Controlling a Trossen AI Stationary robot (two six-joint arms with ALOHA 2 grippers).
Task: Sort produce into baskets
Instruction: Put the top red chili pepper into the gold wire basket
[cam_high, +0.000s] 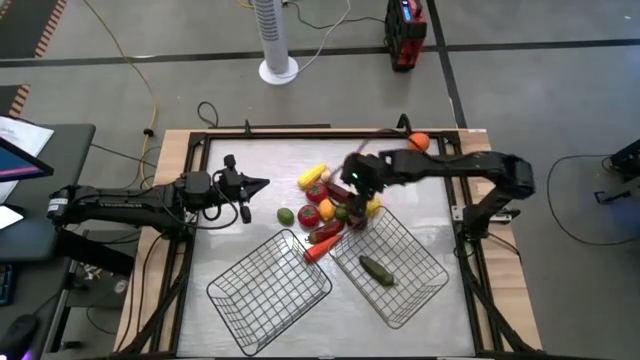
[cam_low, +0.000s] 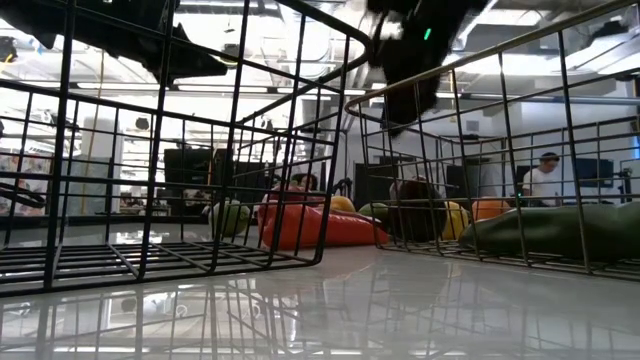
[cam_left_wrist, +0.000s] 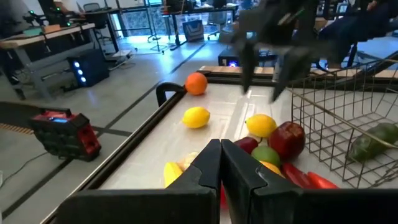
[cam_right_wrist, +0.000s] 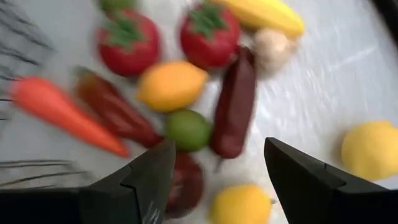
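From above, we see the right gripper (cam_high: 352, 180) over the produce pile (cam_high: 328, 208) beside the baskets (cam_high: 391, 266); the left gripper (cam_high: 252, 186) waits closed. Its wrist view shows spread, empty fingers (cam_right_wrist: 147, 176) above the crowded eggplant (cam_right_wrist: 235, 104); neighbours may scatter.

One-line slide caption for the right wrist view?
Right tool, fingers open, hovers above the produce pile: carrot, two tomatoes, lime and lemons.
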